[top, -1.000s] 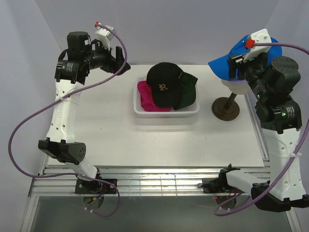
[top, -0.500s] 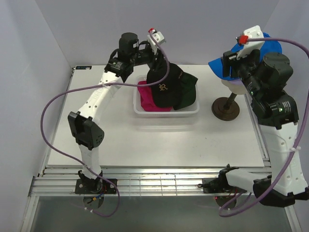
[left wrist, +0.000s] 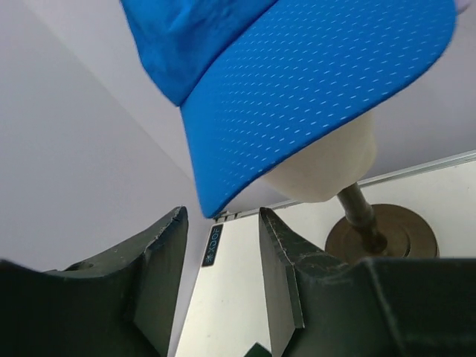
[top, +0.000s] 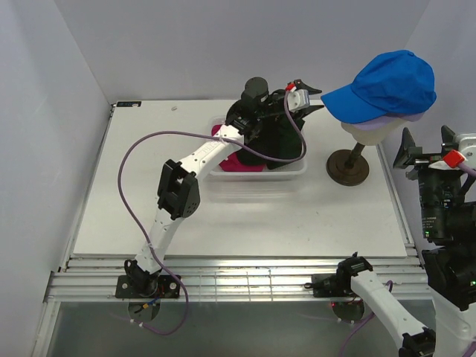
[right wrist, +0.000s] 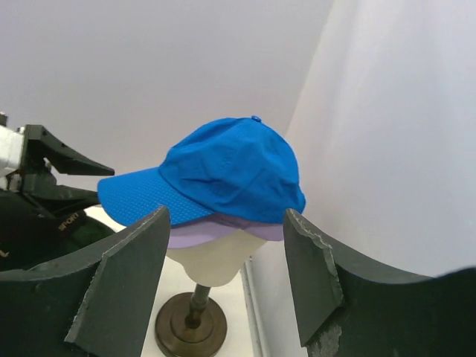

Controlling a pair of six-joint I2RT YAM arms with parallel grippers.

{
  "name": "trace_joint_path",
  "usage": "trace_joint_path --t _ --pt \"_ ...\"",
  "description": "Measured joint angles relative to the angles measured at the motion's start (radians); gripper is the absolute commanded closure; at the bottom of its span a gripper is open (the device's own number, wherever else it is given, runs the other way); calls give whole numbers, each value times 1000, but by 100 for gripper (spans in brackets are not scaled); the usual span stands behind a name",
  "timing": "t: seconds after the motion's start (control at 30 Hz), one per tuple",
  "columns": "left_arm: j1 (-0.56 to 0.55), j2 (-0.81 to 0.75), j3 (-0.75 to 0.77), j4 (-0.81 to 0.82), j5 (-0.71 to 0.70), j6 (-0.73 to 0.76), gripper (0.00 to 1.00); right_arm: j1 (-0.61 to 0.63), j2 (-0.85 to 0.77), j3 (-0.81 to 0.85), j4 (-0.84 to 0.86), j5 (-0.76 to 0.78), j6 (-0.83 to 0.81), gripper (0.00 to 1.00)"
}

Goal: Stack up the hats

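Note:
The bright blue hat point(top: 388, 83) sits on the lavender hat point(top: 407, 117) on the cream mannequin head point(top: 372, 131). My left gripper point(top: 312, 100) is open and empty, reaching over the basket, its tips just short of the blue brim point(left wrist: 297, 89). In the left wrist view the gripper point(left wrist: 223, 245) is below the brim. My right gripper point(top: 425, 145) is open and empty, drawn back to the right of the head. It frames the blue hat point(right wrist: 223, 171) and lavender hat point(right wrist: 223, 227) from a distance. The magenta hat point(top: 223, 160) and dark green hat point(top: 288, 145) lie in the basket. The black hat is mostly hidden under my left arm.
The white basket point(top: 256, 172) stands at the table's back middle. The brown stand base point(top: 348, 165) is to its right, near the table's right edge. The back and side walls are close to the head.
My left arm has swung right, across the basket toward the blue brim. My right gripper has let go of the blue hat and pulled back right and toward the near side.

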Motion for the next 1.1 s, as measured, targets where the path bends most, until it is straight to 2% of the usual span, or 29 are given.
trace_joint_path --t 0.07,0.27,1.1 --pt "-10 5 -4 21 26 0 48 0 -7 0 0 24 -18 32" --pt "5 5 -4 79 35 0 59 0 -8 -1 -2 49 -47 32" --pt "2 5 -51 82 2 25 59 0 0 -8 -38 34 -96 31"
